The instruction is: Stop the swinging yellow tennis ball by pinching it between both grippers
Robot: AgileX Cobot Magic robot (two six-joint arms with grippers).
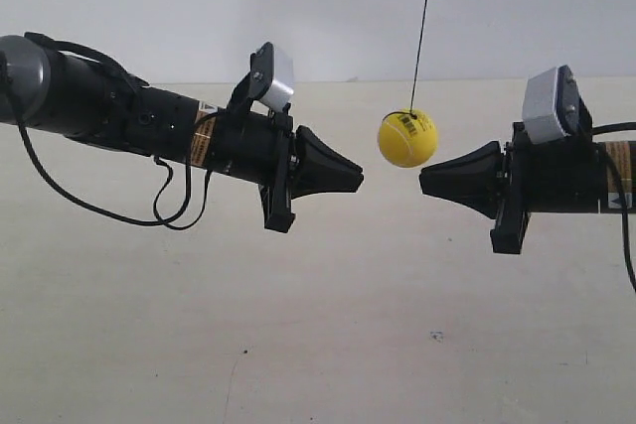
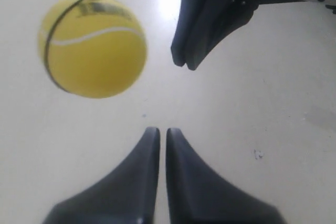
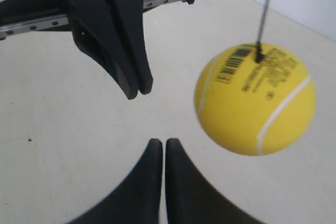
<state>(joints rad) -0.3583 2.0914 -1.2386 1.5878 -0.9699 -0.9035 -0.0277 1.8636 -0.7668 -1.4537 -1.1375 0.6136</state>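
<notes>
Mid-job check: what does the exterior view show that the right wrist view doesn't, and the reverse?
Only the exterior view: both black cylindrical arms side-on, their grey-white box cameras, the long upward run of the thin dark string. Only the right wrist view: a close look at the black printed barcode on the bright yellow fuzzy tennis ball. Both: the ball hanging clear of the shut black tapered right gripper and the left gripper, also shut.

I can read no word or number for certain. The yellow tennis ball [image 3: 254, 98], right of centre in the right wrist view, carries a black barcode-like block [image 3: 233, 65] and lines of black lettering [image 3: 268, 74], too small for me to make out. In the exterior view, a yellow-orange label [image 1: 202, 136] on the arm at the exterior view's left [image 1: 119, 106] and a second label [image 1: 618, 174] at the right edge are both illegible.
</notes>
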